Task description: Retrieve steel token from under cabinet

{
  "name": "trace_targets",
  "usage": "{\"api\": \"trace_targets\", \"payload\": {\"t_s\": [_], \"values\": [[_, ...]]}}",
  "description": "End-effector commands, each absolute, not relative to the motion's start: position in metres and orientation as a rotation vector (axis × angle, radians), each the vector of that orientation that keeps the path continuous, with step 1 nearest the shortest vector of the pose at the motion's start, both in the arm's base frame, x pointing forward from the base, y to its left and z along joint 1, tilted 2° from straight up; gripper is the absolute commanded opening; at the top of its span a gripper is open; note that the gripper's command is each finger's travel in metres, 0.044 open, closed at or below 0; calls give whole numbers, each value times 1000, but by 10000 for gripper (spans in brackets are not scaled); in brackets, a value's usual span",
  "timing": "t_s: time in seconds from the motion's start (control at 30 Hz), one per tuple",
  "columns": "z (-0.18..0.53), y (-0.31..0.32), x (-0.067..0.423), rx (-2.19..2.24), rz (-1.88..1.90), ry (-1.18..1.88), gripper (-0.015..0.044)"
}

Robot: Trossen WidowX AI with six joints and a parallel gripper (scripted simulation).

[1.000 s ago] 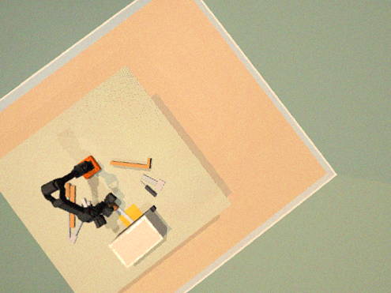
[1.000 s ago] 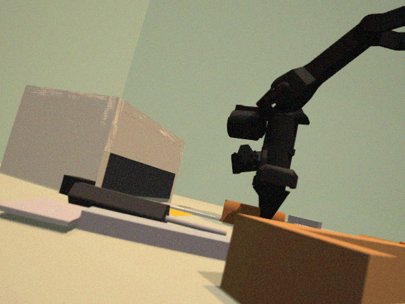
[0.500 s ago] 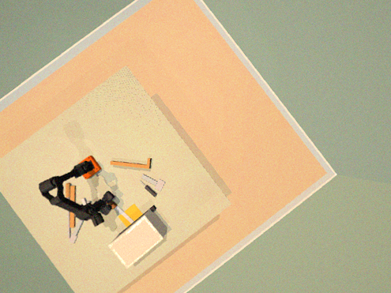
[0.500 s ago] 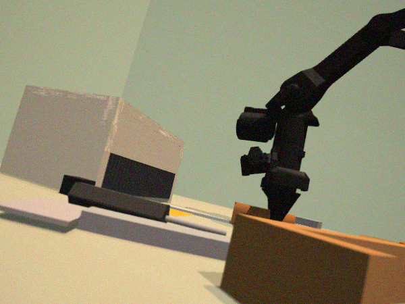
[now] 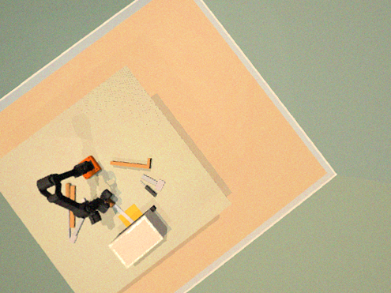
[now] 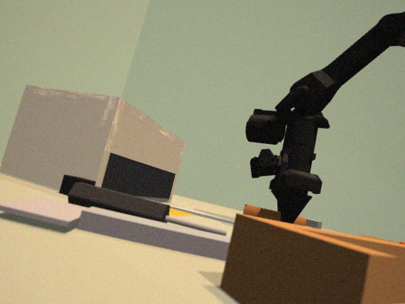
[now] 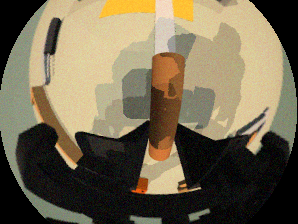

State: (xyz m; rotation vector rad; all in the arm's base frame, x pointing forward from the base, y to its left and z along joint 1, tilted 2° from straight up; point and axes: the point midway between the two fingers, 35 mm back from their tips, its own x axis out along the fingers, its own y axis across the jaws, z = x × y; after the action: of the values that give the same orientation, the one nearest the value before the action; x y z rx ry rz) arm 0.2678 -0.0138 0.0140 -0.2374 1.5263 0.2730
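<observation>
Wrist: fingers clamp round brown handle (image 7: pixel 164 106).

One cabinet (image 5: pixel 136 241) stands on the tabletop (image 5: pixel 128 115), with one yellow marked area (image 5: pixel 133 210) just in front of it. Five loose implements lie around the cabinet: one orange L-shaped piece (image 5: pixel 131 164), one pale T-shaped piece (image 5: pixel 153 181), one dark-handled rod (image 5: pixel 150 189), one brown-handled rod (image 5: pixel 115 207), one orange-and-pale pair of sticks (image 5: pixel 72 218)
</observation>
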Motion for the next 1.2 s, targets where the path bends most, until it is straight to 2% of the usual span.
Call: {"api": "trace_targets", "payload": {"t_s": [0.0,0.67,1.17], "values": [[13,-16,261,-242,276,1531,0],[12,-26,235,-243,275,1533,0],[14,-35,242,-272,303,1526,0]]}}
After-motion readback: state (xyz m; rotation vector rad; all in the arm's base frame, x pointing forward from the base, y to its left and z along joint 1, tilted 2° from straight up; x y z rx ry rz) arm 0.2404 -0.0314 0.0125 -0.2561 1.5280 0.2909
